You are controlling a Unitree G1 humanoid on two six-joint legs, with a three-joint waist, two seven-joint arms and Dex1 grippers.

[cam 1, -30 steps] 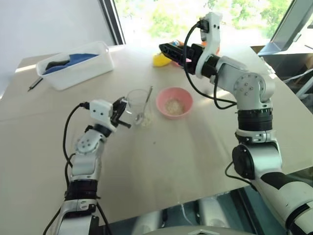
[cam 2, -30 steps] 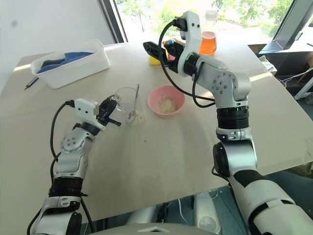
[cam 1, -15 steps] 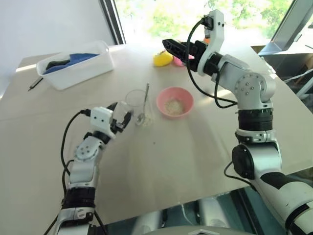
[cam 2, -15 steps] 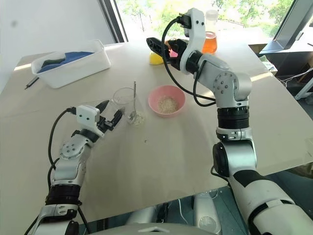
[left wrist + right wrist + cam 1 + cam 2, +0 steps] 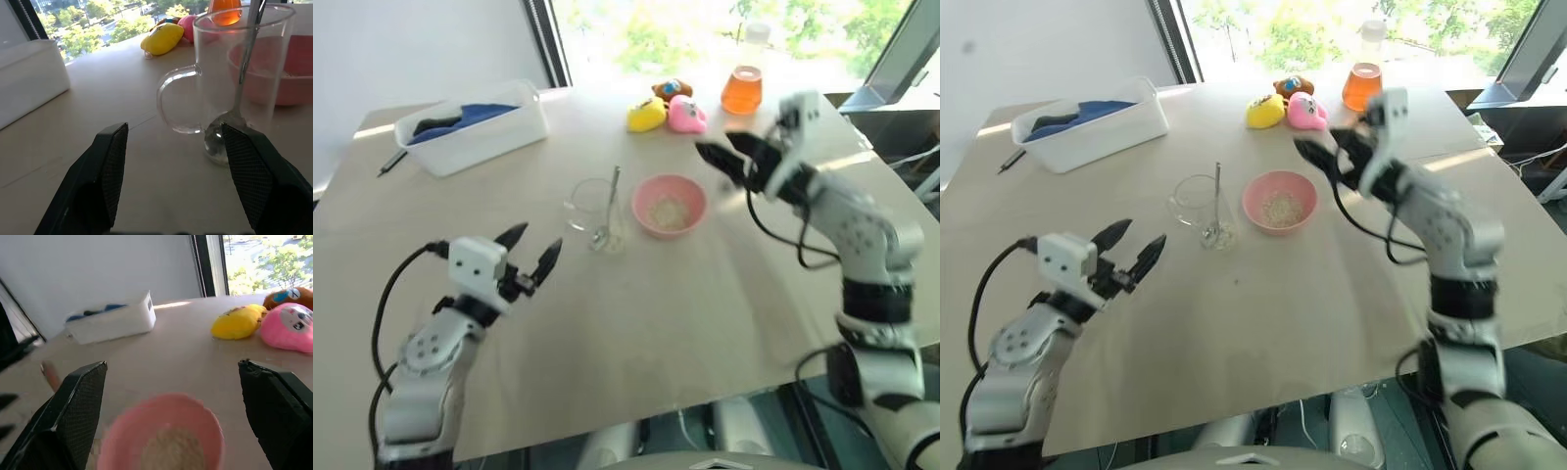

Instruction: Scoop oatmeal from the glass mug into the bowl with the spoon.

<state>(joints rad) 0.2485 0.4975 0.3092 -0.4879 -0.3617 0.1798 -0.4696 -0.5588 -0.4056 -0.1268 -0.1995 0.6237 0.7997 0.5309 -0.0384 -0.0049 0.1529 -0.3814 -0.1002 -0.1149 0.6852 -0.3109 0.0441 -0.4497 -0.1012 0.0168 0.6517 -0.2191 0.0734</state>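
2 pincers spread and empty: left pincer [image 5: 530, 250], right pincer [image 5: 726, 157].
Spoon [image 5: 609, 202] stands in fragile glass mug [image 5: 590, 210]; slick, slender handle, best pinched high up.

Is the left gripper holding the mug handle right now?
No: the left gripper is open and apart from the glass mug, whose handle stands free on the table with the spoon inside.

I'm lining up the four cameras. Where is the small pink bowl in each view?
Left eye view: small round pink bowl at centre, right of the clear glass mug.
Right eye view: centre, again right of the mug.
Left wrist view: behind the mug, at the right edge.
Right wrist view: bottom centre, oatmeal inside.
Shared landmark: yellow plush toy.
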